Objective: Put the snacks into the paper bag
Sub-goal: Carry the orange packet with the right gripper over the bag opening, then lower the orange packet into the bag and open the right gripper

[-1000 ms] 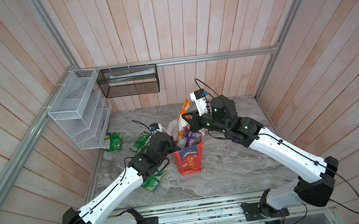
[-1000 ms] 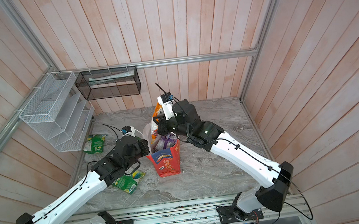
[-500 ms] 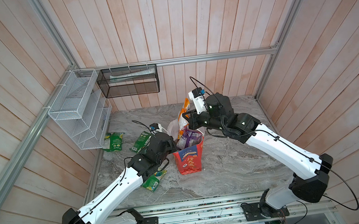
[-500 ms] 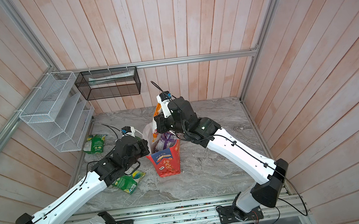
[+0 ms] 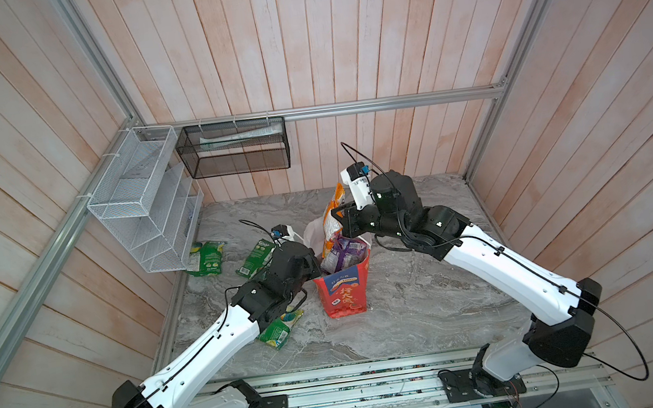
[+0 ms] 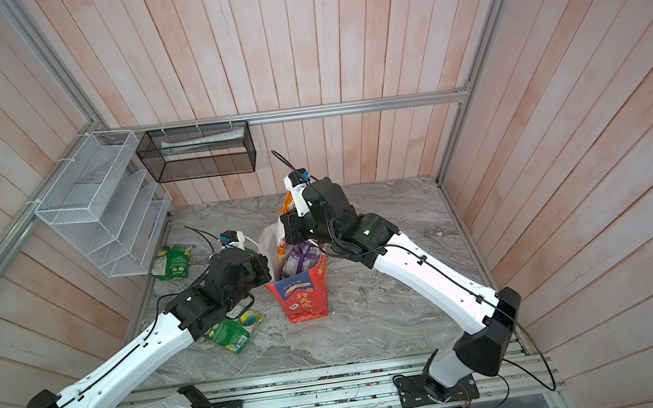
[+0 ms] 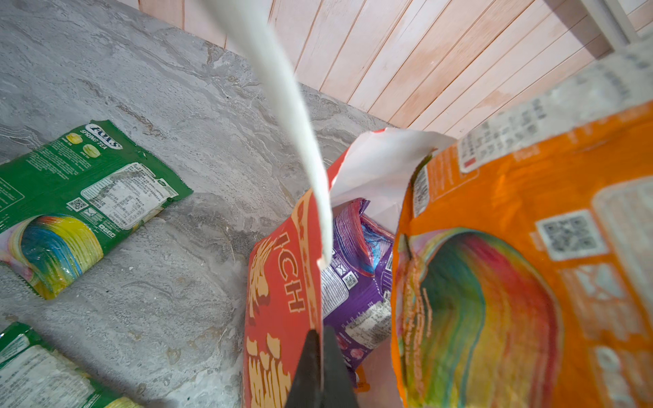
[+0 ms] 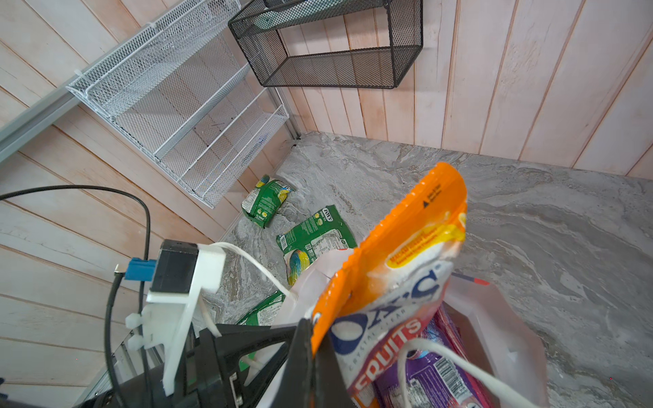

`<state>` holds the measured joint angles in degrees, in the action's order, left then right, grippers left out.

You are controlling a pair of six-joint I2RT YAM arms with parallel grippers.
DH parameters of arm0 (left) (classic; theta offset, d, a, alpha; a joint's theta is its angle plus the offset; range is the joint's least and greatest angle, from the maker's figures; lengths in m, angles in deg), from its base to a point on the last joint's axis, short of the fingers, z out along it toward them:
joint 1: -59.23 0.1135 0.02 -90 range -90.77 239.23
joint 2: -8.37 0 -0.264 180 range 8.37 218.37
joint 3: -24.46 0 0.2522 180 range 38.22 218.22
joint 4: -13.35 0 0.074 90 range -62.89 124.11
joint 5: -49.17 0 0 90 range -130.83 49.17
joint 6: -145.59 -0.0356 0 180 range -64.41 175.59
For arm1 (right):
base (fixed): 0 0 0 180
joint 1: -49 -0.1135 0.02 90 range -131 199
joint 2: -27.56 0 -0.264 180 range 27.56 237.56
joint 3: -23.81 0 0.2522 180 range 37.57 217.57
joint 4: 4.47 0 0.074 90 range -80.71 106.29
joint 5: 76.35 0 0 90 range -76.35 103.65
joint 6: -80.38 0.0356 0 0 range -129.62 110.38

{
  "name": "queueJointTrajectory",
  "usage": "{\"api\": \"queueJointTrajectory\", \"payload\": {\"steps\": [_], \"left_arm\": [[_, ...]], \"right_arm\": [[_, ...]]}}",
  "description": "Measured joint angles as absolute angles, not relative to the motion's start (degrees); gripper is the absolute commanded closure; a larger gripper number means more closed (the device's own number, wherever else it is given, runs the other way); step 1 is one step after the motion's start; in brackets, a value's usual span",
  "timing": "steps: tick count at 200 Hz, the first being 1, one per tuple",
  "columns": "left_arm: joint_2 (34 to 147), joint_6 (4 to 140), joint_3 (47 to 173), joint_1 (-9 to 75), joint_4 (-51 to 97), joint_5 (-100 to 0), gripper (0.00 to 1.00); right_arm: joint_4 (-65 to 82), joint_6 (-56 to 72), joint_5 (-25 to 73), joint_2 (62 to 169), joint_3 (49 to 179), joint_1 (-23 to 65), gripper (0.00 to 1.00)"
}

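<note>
**Two arms, one paper bag, five packets in view.** The paper bag (image 5: 346, 297) stands upright mid-worktop (image 5: 412, 308). Three packets lie flat on the worktop to its left: the far green packet (image 5: 206, 258) by the white wire rack (image 5: 142, 217), the middle green packet (image 5: 257, 257), and the near green packet (image 5: 278, 330), partly under the left arm. One purple packet (image 5: 345, 253) sits inside the bag. One orange packet (image 5: 330, 217) stands in the bag's mouth, pinched at its edge by the right tool (image 8: 312, 335). Only the left wrist view shows the left tool (image 7: 321, 367) clamped on the bag's red wall; both top views hide those jaws. Only the right wrist view shows the orange packet's printed front.
</note>
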<state>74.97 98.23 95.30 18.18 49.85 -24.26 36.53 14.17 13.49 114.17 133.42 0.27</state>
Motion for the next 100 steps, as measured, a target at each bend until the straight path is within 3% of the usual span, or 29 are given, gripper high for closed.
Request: {"api": "queueJointTrajectory", "payload": {"steps": [70,100], "left_arm": [[74.97,98.23,95.30,18.18,49.85,-24.23,1.00],[74.97,98.23,95.30,18.18,49.85,-24.23,1.00]], "right_arm": [[36.56,14.33,13.51,115.22,133.62,0.27,1.00],[36.56,14.35,13.51,115.22,133.62,0.27,0.90]]}}
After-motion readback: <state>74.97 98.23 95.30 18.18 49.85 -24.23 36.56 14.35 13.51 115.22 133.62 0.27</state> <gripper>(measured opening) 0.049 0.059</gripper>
